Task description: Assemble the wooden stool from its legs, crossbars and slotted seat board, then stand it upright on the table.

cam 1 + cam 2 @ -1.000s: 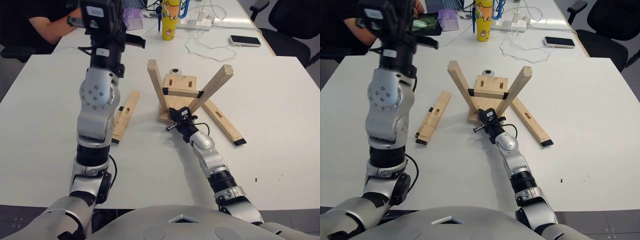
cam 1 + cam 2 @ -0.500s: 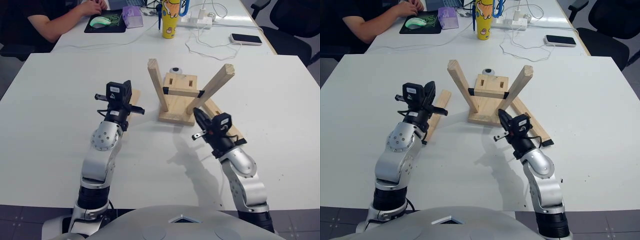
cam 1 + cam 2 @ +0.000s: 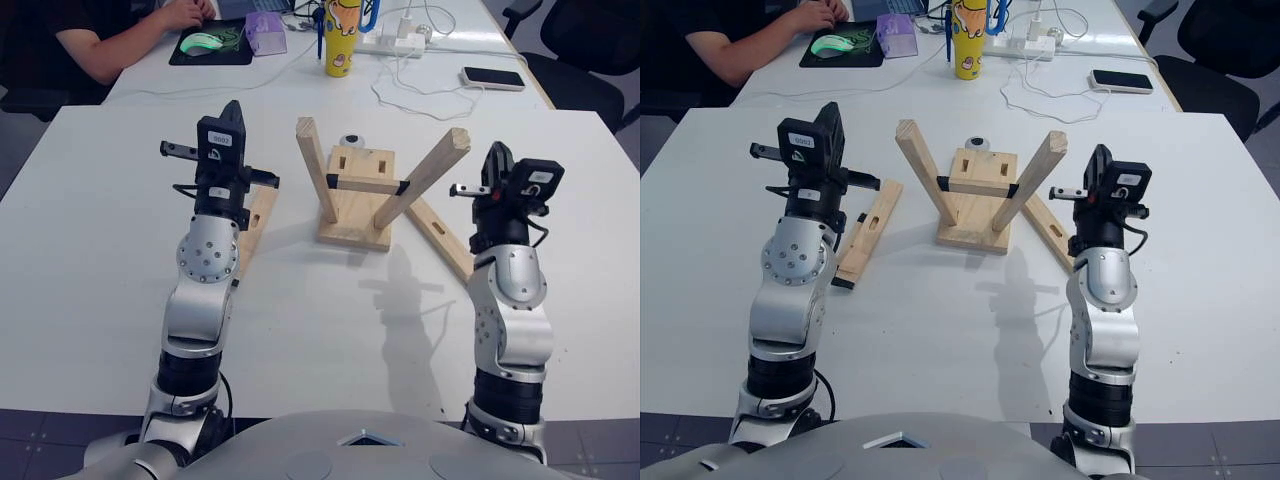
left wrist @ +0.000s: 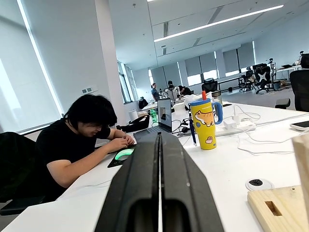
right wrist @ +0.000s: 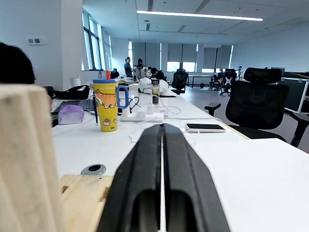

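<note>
Assembly looks about half done. Mid-surface, the pale wood seat board lies flat. A left leg and a right leg stand up out of it, splayed apart and joined by one crossbar. A left piece and a right piece lie loose just beside the board, not yet fitted, and the stool has yet to be stood upright. The left claw and right claw hang raised, each pressed together on nothing.
</note>
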### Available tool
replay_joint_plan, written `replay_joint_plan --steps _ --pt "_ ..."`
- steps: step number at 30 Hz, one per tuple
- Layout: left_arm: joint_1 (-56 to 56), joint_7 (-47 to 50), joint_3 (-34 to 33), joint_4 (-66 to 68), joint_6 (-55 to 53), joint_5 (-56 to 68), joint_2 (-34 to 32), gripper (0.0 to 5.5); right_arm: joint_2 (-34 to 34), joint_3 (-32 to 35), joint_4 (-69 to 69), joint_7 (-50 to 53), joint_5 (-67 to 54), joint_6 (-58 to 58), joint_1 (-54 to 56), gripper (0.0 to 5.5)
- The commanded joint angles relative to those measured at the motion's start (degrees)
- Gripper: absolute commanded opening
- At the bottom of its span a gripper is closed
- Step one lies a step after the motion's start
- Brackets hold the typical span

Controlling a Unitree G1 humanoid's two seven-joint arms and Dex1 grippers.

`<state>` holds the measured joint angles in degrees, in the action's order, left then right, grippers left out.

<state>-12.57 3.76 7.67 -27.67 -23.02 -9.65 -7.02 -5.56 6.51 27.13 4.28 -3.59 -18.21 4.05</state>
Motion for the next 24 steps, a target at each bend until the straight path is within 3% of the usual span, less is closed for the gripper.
replay_joint_plan --steps 1,9,11,13,15,24 --pt "-0.37 -0.6 -0.6 0.48 0.15 -0.81 0.11 0.01 0.02 0.74 0.77 0.52 0.56 -0.22 1.87 0.0" --pt "-0.25 0.78 -2.63 0.03 1.76 -2.87 0.02 0.01 -0.03 1.17 0.82 0.98 1.32 0.5 2.53 0.0" --pt "-0.84 -2.69 -0.03 2.31 1.63 -0.14 1.25 0.01 -0.49 -2.33 1.78 -1.59 1.7 3.09 2.76 0.0" --pt "-1.97 -9.76 7.7 5.43 -0.07 1.07 0.96 0.01 -2.02 -8.88 1.72 -6.47 2.72 4.21 3.06 0.0" --pt "-1.41 -12.02 11.36 6.72 -3.27 1.48 1.98 0.01 -3.49 -14.3 -1.53 -10.08 4.65 1.49 2.82 0.0" --pt "-0.36 -3.17 1.51 5.81 -5.51 -6.23 -0.82 0.01 -2.45 -1.54 -7.03 -3.22 3.33 -2.63 0.16 0.0"
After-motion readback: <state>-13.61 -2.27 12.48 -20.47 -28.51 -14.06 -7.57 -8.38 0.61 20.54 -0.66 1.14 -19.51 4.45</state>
